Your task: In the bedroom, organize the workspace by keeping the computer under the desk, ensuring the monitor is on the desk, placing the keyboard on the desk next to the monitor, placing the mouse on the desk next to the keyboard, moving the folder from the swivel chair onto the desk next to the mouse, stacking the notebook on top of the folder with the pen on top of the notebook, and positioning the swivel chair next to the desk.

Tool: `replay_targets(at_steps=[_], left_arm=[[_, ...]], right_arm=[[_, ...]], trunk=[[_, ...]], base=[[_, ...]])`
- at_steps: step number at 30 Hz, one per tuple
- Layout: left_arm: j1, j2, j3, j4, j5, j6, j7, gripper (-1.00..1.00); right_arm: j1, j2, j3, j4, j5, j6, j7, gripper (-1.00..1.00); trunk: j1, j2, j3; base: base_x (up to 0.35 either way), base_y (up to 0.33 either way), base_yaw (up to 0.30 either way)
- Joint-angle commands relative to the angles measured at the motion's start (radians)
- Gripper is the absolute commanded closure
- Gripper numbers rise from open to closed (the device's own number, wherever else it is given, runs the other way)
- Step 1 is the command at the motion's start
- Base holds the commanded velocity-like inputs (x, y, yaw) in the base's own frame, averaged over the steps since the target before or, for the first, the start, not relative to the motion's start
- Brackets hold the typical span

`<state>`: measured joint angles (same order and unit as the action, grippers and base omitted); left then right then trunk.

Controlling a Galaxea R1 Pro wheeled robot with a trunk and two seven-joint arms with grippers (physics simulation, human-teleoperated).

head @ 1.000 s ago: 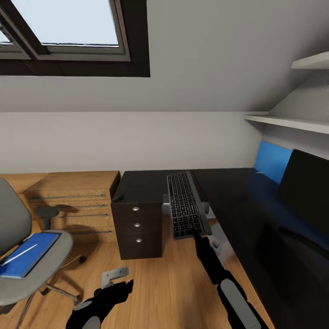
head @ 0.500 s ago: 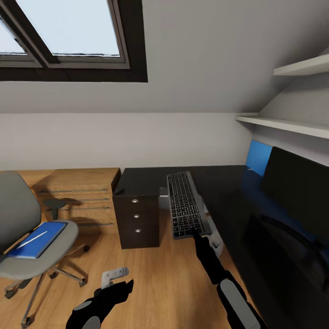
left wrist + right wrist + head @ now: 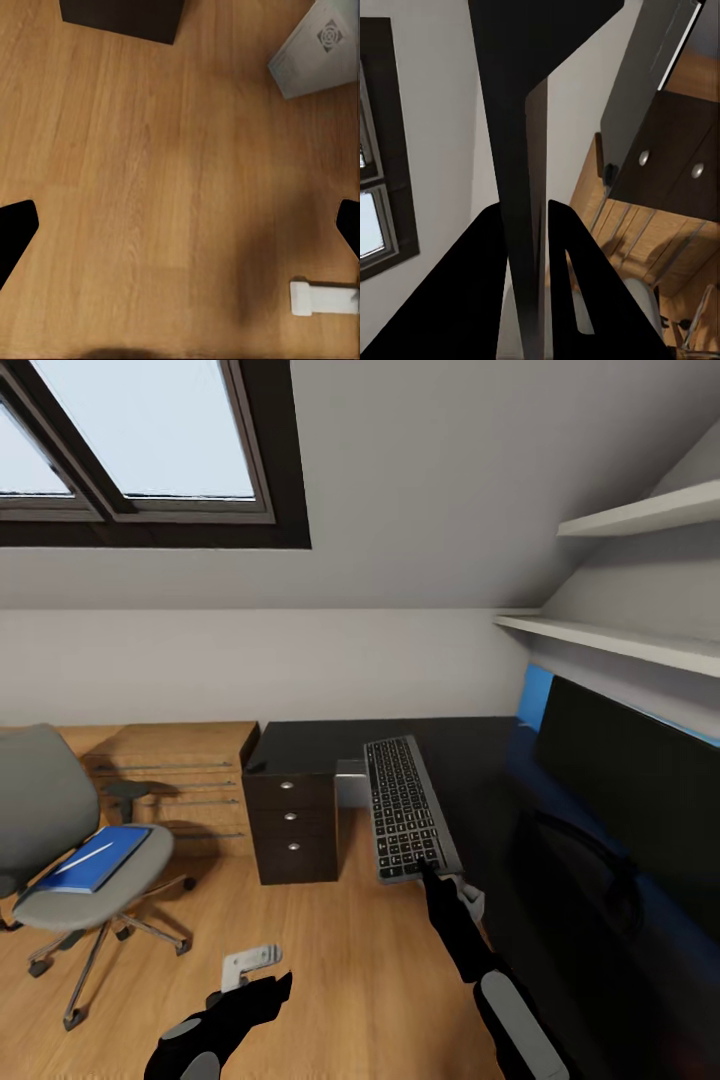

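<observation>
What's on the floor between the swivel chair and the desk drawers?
In the head view, only bare wooden floor lies between the swivel chair and the desk drawers; the wooden dresser stands behind that gap.

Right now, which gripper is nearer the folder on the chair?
Left. The left gripper hangs low over the floor, beside the swivel chair holding the folder; the right gripper grips the keyboard by the desk.

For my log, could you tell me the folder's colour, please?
Bright blue folder; head view.
</observation>
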<state>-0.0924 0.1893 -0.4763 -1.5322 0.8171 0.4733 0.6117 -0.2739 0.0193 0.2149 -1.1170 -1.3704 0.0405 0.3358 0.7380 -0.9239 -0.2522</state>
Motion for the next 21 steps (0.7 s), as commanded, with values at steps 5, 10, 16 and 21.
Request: replay_targets(at_steps=[5,10,16,21], left_arm=[[-0.001,0.001,-0.001,-0.002,0.008,0.002,0.01,-1.0],[-0.001,0.001,0.0,-0.001,0.008,0.002,0.01,-1.0],[-0.001,-0.002,0.009,0.001,0.007,0.002,0.011,-1.0],[-0.001,0.001,0.015,0.001,0.002,-0.004,0.035,-1.0]], right_arm=[[-0.001,-0.003,0.0,0.001,-0.014,0.006,0.008,1.0],[-0.001,-0.003,0.0,0.004,-0.015,0.026,0.009,1.0],[-0.001,0.0,-0.001,0.034,-0.016,0.034,0.005,1.0],[-0.001,0.002,0.0,0.041,-0.021,0.033,0.007,1.0]], trunk=[[-0.02,0.034,0.014],[-0.039,0.069,0.03],[-0.058,0.104,0.046],[-0.058,0.104,0.046]], base=[[-0.315,-0.205,0.0],[-0.301,-0.216,0.0],[-0.286,-0.238,0.0],[-0.184,-0.177,0.0]])
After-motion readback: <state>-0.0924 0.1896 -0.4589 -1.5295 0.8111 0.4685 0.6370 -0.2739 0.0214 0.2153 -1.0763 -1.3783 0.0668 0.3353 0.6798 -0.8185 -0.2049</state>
